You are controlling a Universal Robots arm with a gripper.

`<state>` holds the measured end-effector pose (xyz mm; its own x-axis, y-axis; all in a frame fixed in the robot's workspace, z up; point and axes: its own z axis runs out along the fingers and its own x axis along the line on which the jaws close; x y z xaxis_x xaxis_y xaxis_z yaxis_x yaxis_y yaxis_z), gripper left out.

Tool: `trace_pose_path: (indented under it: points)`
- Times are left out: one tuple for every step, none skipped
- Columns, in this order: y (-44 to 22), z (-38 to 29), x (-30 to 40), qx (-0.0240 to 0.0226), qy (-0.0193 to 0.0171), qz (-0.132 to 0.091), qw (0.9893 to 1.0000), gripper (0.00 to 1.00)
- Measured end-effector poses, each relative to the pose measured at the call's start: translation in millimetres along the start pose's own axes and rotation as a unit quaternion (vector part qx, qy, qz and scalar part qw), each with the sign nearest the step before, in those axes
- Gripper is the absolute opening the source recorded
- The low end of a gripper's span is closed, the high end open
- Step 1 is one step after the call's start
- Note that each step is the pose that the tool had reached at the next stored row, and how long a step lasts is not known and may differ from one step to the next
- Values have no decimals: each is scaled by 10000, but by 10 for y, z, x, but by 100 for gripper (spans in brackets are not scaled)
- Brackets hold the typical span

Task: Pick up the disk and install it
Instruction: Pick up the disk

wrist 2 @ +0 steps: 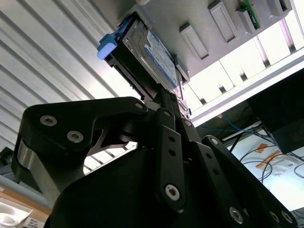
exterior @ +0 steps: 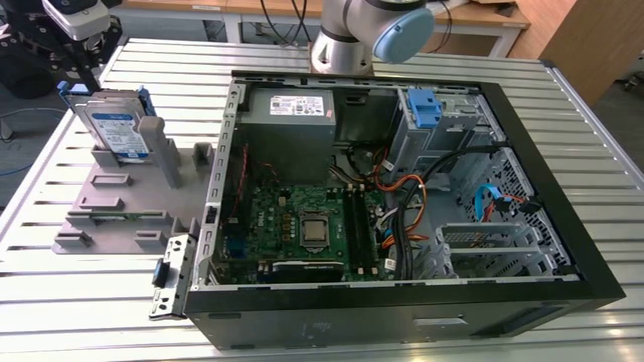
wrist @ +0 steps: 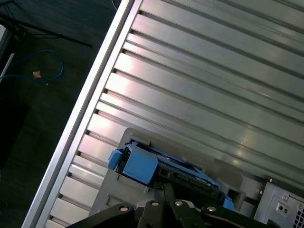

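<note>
- In the second wrist view we see the gripper as black, bolted linkage bars narrowing to a tip right at the near edge of the disk. We cannot tell whether it is clamped on the drive or merely against it.
- In the exterior view, the gripper hangs directly over the top end of the one disk, which stands upright on its edge. It is a flat silver slab with a white-and-blue label, framed by a bright blue plastic caddy.
- The disk sits in a slot of a single matte grey fixture, a moulded plate with several raised blocks and posts.
- The fixture rests on one ribbed, shiny metal table of long parallel slats.
- Just beside the fixture, toward the exterior view's right, we count one black computer case lying open.
- Inside it are one green motherboard, one grey power supply box and one bare blue bracket in the metal drive cage.
- Behind the case rises the arm's pale grey base.
</note>
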<state>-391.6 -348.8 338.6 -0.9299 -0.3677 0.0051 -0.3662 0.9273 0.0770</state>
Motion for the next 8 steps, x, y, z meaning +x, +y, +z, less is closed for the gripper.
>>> trace_pose_path:
  points:
    - [0, 1, 0, 0, 1, -24, 10000, 11]
    - [0, 1, 0, 0, 4, -66, 10000, 11]
    - [0, 1, 0, 1, 9, -123, 9999, 11]
    - [0, 0, 0, 1, 14, -186, 9998, 11]
    - [0, 0, 0, 1, 18, -241, 9997, 11]
    - [0, 0, 0, 1, 20, -261, 9997, 11]
    - [0, 0, 0, 1, 20, -261, 9997, 11]
    - [0, 0, 0, 1, 20, -262, 9997, 11]
